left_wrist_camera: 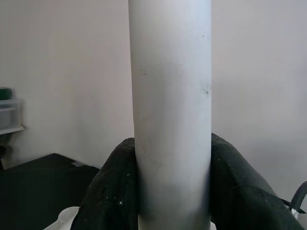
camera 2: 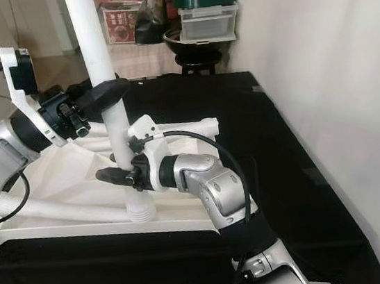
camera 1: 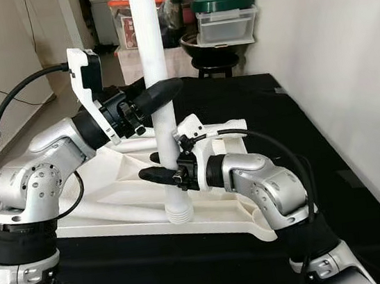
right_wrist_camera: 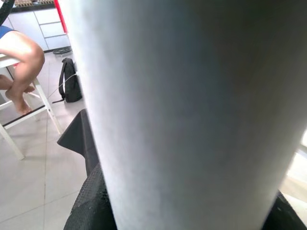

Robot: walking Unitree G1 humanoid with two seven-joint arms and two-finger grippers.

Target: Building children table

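A: We see a white table leg [camera 1: 156, 83] held upright, its ribbed lower end in the air above the white tabletop [camera 1: 106, 195] that lies flat on a black-covered table [camera 1: 306, 169].

B: We agree. The left tool [camera 1: 159, 93] is clamped round the leg higher up; in the left wrist view its black fingers [left_wrist_camera: 112, 191] press against both sides of the tube.

A: And the right tool [camera 1: 163, 175] grips the same leg lower down, just above the ribbed end, fingers closed against it.

B: Behind the table we make out a dark stool [camera 1: 216, 61] carrying a clear container with a green lid [camera 1: 222, 1].

A: In the right wrist view we see a person's bare leg [right_wrist_camera: 21, 62] by a white chair [right_wrist_camera: 24, 120], and a black backpack [right_wrist_camera: 71, 84] on the tiled floor [right_wrist_camera: 38, 191].
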